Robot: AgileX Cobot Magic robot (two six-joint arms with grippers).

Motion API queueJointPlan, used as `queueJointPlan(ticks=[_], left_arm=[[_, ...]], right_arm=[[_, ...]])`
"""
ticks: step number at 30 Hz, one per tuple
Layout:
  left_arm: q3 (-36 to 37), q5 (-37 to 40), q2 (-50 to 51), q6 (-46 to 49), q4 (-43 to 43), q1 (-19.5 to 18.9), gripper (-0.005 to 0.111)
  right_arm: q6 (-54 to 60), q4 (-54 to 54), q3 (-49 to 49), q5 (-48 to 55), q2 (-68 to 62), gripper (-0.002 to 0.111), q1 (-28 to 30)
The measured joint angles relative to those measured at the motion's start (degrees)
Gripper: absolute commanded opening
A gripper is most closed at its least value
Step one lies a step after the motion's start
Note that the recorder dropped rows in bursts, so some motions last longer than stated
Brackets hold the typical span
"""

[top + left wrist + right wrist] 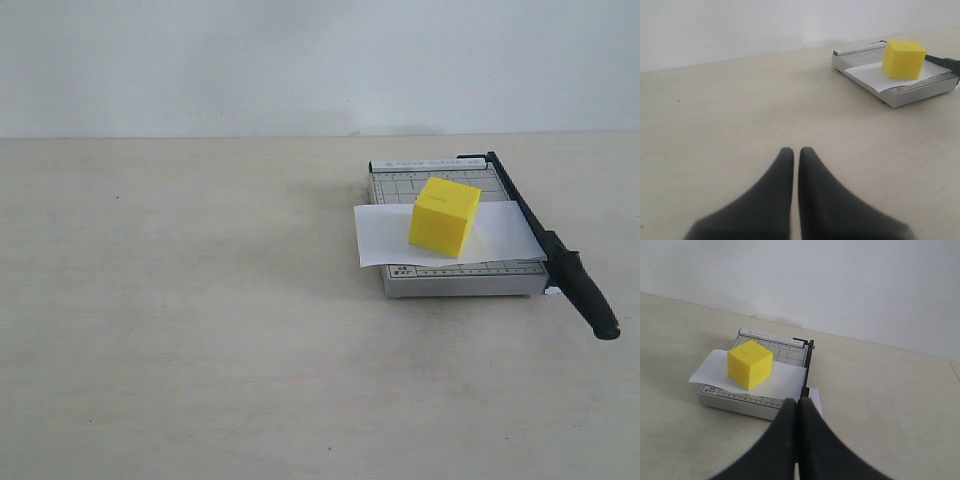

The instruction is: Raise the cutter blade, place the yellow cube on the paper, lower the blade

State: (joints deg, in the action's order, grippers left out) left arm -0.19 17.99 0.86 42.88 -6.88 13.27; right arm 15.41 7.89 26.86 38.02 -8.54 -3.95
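Note:
The yellow cube [444,216] [903,60] [750,364] stands on the white paper [385,235] [710,371], which lies across the grey gridded cutter board [455,283] [735,402]. The cutter blade [520,205] [809,365] lies flat along the board's right edge, its thick black handle [585,295] sticking out toward the front. Neither arm shows in the exterior view. My left gripper [796,150] is shut and holds nothing, low over bare table far from the board. My right gripper [799,402] is shut and holds nothing, back from the board's front; its fingers hide the handle.
The board sits on a pale beige table [200,330] in front of a white wall [300,60]. A small white strip of paper [552,291] [815,399] lies beside the board under the blade's handle end.

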Motion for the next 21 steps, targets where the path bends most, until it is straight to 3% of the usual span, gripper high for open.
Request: queueJointPlan(ticks=[7,14,21], left_arm=[[0.00,0.00,0.00,0.00,0.00,0.00,0.004],[0.00,0.00,0.00,0.00,0.00,0.00,0.004],[0.00,0.00,0.00,0.00,0.00,0.00,0.004]], right_arm=[[0.00,0.00,-0.37,-1.59,0.25,0.000,0.00],[0.00,0.61,-9.31,-25.75,7.46,0.000,0.00],[0.00,0.61,-18.25,-31.09,8.21,0.000,0.00]])
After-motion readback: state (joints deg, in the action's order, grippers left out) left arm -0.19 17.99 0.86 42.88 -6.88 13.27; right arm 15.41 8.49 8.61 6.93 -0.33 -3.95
